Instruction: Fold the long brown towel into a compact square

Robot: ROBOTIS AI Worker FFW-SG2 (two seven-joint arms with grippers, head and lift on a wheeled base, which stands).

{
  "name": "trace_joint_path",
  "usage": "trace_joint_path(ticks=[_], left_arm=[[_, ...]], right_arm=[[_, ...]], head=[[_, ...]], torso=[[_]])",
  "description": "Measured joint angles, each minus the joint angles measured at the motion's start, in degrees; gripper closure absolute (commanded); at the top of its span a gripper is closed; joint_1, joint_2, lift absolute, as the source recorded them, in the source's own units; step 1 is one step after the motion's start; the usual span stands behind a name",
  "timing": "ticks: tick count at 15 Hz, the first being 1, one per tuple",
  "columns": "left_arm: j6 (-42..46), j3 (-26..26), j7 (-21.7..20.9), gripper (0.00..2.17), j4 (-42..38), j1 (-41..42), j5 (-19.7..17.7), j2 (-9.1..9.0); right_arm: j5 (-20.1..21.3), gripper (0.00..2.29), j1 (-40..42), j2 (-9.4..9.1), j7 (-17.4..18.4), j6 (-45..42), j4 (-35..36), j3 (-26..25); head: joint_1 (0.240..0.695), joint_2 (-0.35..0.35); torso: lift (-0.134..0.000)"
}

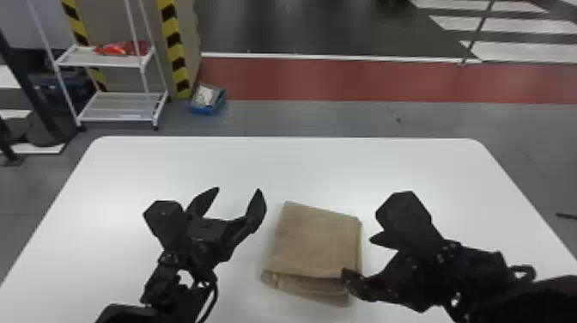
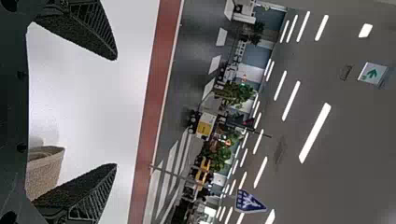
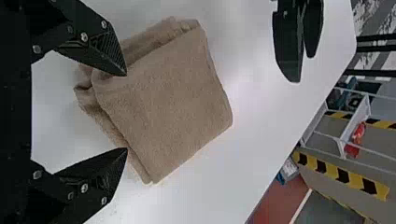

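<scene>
Towel (image 1: 317, 242) folded on desk (image 1: 171, 163) | right tool (image 3: 126, 112) spread at its edge, likely for tidying | left tool (image 1: 235, 189) open alongside

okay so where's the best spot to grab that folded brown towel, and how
Probably the near right corner of the towel, pinching the stacked layers from the right side: it lies flat, its folds show along the near edge, and the open right gripper is at that side.

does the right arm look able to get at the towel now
Probably yes: the right gripper is open beside the towel, one of its fingers at the near right corner, and the left gripper sits clear on the other side.
</scene>
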State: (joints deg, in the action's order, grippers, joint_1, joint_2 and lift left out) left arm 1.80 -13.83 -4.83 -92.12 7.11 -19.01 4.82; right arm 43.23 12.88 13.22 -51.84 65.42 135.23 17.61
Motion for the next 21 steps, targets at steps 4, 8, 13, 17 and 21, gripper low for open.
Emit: trace_joint_path(ticks=[4,8,13,17,21], left_arm=[[0.0,0.12,0.0,0.05,-0.38,0.27,0.02,0.02],[0.0,-0.04,0.0,0.05,-0.42,0.22,0.03,0.05],[0.0,0.03,0.0,0.05,-0.42,0.28,0.03,0.02],[0.0,0.1,0.0,0.05,-0.42,0.36,0.03,0.01],[0.0,0.13,0.0,0.05,-0.43,0.33,0.03,0.02]], right_arm=[[-1.71,0.08,-1.84,-0.85,3.92,-0.62,-6.07,-0.53],[-0.31,0.09,-2.44,-0.84,3.94,-1.12,-11.0,-0.22],[-5.0,0.09,-3.2,-1.65,10.21,-1.88,-9.19,-3.32],[-10.54,0.09,-8.83,-3.46,15.52,-3.75,-14.86,-5.82],[-10.95,0.09,-14.06,-4.57,16.97,-7.25,-26.42,-5.67]], head=[[0.695,-0.082],[0.695,-0.095],[0.695,-0.11],[0.695,-0.113],[0.695,-0.115]], torso=[[-0.101],[-0.101],[-0.101],[-0.101],[-0.101]])
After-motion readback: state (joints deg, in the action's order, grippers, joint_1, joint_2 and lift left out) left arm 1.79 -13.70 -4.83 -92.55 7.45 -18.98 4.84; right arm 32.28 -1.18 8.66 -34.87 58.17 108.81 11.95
